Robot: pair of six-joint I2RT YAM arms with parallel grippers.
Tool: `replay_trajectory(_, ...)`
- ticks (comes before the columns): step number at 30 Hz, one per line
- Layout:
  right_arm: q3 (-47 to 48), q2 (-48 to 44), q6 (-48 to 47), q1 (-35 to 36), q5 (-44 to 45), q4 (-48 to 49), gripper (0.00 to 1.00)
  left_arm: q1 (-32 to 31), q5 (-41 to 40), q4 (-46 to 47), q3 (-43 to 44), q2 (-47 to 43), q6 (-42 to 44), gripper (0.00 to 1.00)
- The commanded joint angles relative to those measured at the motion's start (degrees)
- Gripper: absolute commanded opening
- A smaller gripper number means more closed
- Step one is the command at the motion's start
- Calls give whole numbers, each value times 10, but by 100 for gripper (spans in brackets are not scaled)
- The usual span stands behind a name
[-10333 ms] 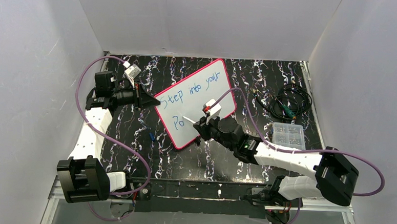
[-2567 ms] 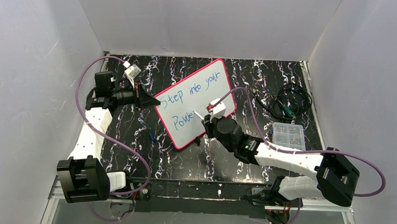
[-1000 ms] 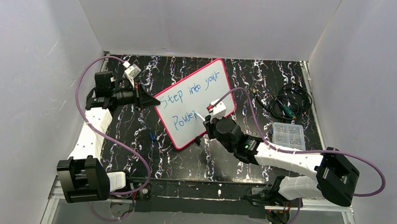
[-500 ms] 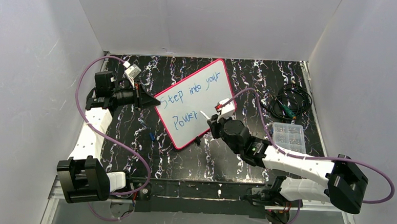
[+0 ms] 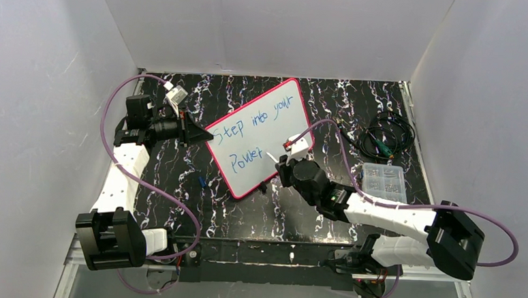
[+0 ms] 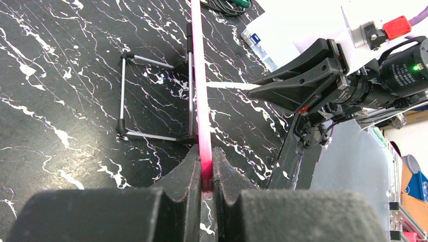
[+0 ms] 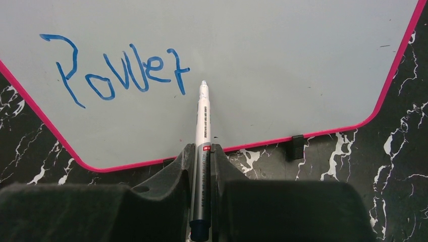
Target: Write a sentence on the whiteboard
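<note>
The whiteboard point(image 5: 276, 115), white with a thin pink-red frame, stands tilted on a wire stand point(image 6: 151, 96) in mid-table. It carries the sentence point(image 5: 262, 125) in blue: "Step into your" above "Power". "Power" also shows in the right wrist view point(image 7: 116, 70). My left gripper point(image 6: 204, 166) is shut on the board's pink left edge point(image 6: 199, 101). My right gripper point(image 7: 203, 151) is shut on a white marker pen point(image 7: 203, 121). Its tip sits at the board face just right of the last letter. In the top view the pen point(image 5: 272, 155) points at the board's lower middle.
A coil of black cable with a green plug point(image 5: 384, 140) lies at the far right. A clear plastic box point(image 5: 384, 180) sits in front of it. A small blue bit point(image 5: 201, 182) lies on the black marbled table point(image 5: 197, 200) left of the board's lower corner.
The second line has grown from "Po" to "Power". In the last second my right arm has shifted a little to the right and the pen now rests just past the last letter. The left arm has not moved.
</note>
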Motion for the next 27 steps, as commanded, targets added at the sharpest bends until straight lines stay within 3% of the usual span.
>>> replay_trajectory(1, 7, 15, 0, -2, 7, 32, 1, -7, 49, -10, 4, -21, 12, 0)
replay_trajectory(22, 14, 29, -11, -2, 6, 34, 1, -7, 50, -10, 3, -22, 12, 0)
replay_trajectory(27, 44, -63, -22, -2, 0, -91, 1, -7, 27, -9, 1, -29, 8, 0)
